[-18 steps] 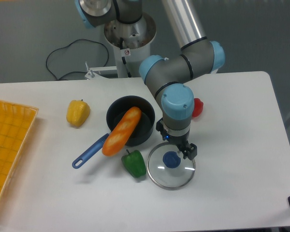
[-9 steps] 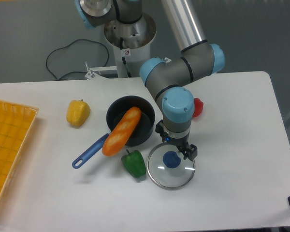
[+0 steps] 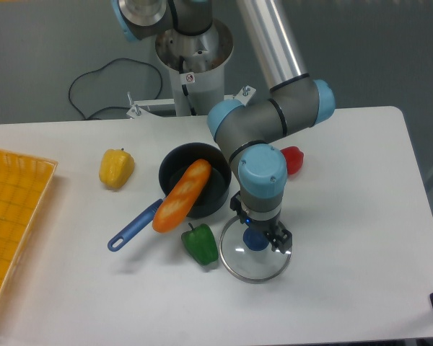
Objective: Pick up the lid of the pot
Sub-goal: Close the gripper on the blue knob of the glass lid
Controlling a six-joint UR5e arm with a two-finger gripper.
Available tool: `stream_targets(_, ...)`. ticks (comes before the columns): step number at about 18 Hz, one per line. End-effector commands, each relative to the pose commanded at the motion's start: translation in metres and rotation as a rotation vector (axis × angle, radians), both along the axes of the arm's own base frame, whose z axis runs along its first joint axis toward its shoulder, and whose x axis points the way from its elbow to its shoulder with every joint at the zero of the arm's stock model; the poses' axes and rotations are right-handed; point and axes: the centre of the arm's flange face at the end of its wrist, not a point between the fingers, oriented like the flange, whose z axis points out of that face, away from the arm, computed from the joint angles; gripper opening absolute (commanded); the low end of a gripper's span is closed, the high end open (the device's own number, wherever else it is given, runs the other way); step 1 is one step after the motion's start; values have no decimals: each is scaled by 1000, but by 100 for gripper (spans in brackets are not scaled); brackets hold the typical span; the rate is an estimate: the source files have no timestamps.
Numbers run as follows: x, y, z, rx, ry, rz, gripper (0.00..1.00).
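Toward the front edge of the worktop (image 3: 361, 288), in the camera's view, a round, clear pot lid (image 3: 256, 269) is lying flat with its dark blue knob (image 3: 256, 239) facing up. Directly above it, the gripper (image 3: 260, 223) is pointing down, its fingers standing apart, one toward each side of the knob. The view is not showing whether they are touching the lid.

Just left of the lid, a green pepper (image 3: 200, 246) is lying on its side. Behind the pepper, a black pan (image 3: 177, 160) is sitting with its blue handle (image 3: 135, 225) pointing toward the front left corner. A long, orange-brown loaf (image 3: 182, 196) is resting aslant across the pan, its near end reaching out over the rim.

Farther left, a yellow pepper (image 3: 117, 169) is lying well apart from the pan. Behind the gripper, on the right, a red object (image 3: 294, 160) is showing in part.
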Motion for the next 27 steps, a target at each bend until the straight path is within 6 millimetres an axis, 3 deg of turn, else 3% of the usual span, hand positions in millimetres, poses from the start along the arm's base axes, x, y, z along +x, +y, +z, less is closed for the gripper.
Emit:
stream_targets(14, 3, -4, -18, 0, -33, -49, 100)
stream_targets(27, 5, -4, -21, 8, -49, -43, 100)
